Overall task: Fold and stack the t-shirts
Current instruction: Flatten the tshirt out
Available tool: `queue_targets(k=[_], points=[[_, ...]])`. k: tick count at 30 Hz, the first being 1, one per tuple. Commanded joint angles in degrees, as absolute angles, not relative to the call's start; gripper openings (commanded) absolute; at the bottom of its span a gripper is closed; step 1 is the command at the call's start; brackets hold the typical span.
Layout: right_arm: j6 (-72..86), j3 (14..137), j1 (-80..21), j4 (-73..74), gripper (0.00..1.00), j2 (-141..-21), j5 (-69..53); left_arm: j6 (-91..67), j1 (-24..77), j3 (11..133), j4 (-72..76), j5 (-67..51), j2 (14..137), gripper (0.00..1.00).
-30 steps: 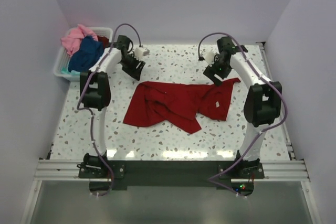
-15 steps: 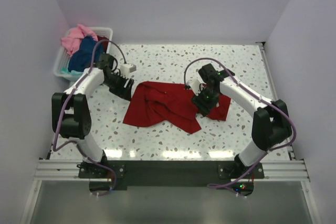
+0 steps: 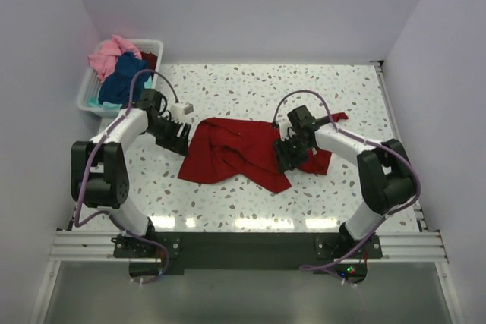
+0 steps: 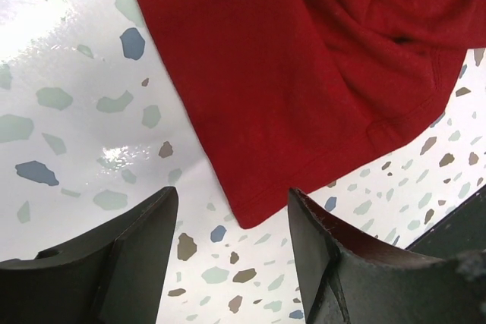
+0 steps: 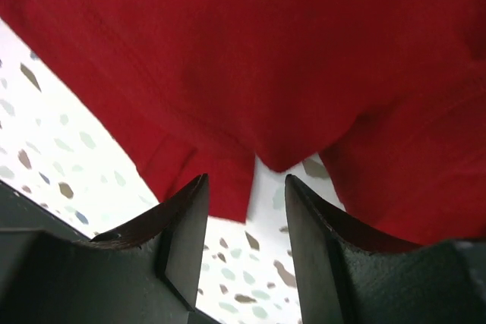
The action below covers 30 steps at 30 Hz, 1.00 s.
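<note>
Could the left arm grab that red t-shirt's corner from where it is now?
Probably yes. The left pincer hangs open right over the corner of the red t-shirt, which lies flat on the table with nothing in between.

Speckled white terrazzo table [image 3: 250, 85], carrying one shirt and one basket.
A deep red t-shirt [image 3: 235, 153] lies rumpled and partly spread across the middle of the table, with one sleeve reaching toward the right edge and its loose lower folds toward the near edge. A white slatted basket [image 3: 85, 100] sits at the far left corner, well apart from the shirt.
</note>
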<state>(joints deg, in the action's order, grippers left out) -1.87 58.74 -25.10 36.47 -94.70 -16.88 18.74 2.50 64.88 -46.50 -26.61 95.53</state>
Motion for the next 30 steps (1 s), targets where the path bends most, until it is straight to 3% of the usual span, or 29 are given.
queue_targets(k=[1,10,22,30], points=[[4.1,57.7,-25.0,27.8,0.49,-97.5,-20.1,18.3,1.6,64.9,-44.4,-27.8,92.6,0.65],[6.1,58.9,-25.0,23.8,0.48,-100.8,-23.7,19.9,0.0,65.7,-46.2,-27.2,91.7,0.65],[4.5,59.3,-25.0,31.5,0.47,-93.0,-21.5,20.0,-1.8,64.2,-45.8,-27.9,91.6,0.65],[3.6,60.0,-25.0,31.8,0.47,-93.9,-21.8,19.6,-1.9,64.4,-45.3,-28.9,92.9,0.65]])
